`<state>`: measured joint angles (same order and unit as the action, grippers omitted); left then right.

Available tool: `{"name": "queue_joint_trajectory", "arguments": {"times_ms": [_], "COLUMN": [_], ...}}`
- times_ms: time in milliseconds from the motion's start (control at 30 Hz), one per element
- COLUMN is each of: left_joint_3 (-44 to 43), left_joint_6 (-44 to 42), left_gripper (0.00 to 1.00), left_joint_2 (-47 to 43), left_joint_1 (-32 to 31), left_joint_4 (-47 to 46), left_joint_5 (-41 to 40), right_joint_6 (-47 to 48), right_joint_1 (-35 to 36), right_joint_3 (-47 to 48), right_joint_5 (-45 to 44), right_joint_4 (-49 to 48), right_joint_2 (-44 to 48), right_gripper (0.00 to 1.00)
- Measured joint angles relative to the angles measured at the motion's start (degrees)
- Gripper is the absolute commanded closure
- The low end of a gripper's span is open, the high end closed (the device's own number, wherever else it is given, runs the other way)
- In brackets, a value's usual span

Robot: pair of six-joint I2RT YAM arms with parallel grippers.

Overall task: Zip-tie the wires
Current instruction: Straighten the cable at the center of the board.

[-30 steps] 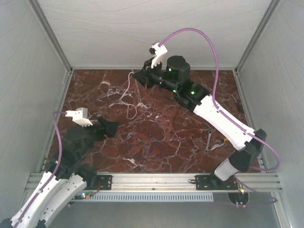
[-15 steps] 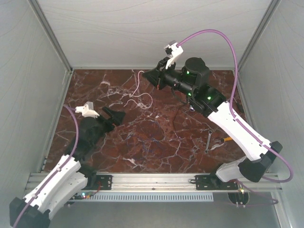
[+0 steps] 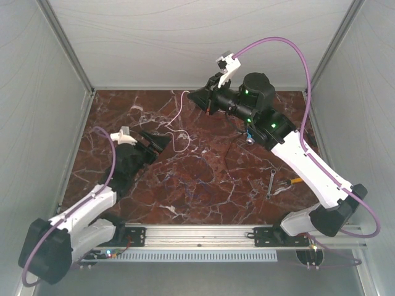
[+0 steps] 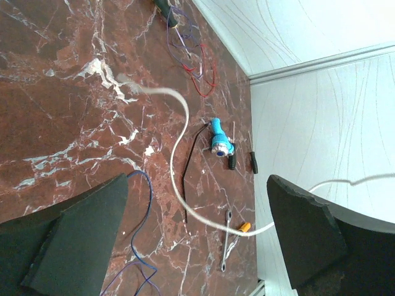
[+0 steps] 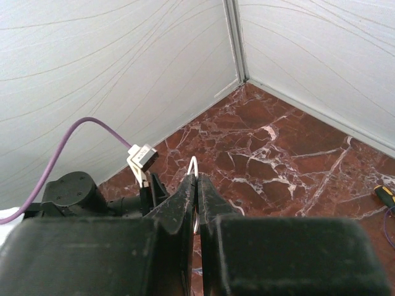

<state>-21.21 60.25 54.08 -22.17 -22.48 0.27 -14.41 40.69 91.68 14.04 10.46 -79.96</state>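
Observation:
My right gripper hangs above the back of the marble table, shut on a white zip tie. The tie hangs and curls down toward the left. My left gripper is open wide at the tie's lower end. In the left wrist view the zip tie arcs across the gap between the fingers, touching neither. The wires, thin purple and red loops, lie far off by the back wall. In the top view the right arm hides them.
A thin blue wire loop lies beside my left finger. A blue-handled tool, a black strip, a small wrench, an orange piece and a screwdriver lie on the right. White walls enclose three sides.
The left arm swung forward and to the right, bringing its open gripper up to the tie's hanging end. The right gripper shifted right with the tie, then held still.

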Motion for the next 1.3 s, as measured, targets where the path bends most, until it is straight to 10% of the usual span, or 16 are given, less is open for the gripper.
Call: {"name": "queue_joint_trajectory", "arguments": {"times_ms": [700,767,867,1300], "left_joint_3": [-4.1,-5.2,-6.3,-6.8], "left_joint_6": [1.7,1.7,1.5,-3.1], "left_gripper": [0.36,0.49,1.0,1.0], "left_joint_2": [17.3,18.1,18.9,13.7], "left_joint_1": [0.0,0.0,0.0,0.0], "left_joint_4": [-11.7,-12.3,-13.6,-7.3], "left_joint_5": [1.7,1.7,1.4,-2.7], "right_joint_6": [-3.5,-3.7,-4.0,-2.7], "right_joint_1": [0.0,0.0,0.0,0.0], "right_joint_3": [2.3,2.3,2.3,0.1], "right_joint_5": [5.5,5.8,6.4,4.2], "right_joint_4": [-0.1,0.0,0.0,1.6], "right_joint_2": [0.1,0.1,0.1,4.7], "right_gripper": [1.0,1.0,1.0,1.0]}}
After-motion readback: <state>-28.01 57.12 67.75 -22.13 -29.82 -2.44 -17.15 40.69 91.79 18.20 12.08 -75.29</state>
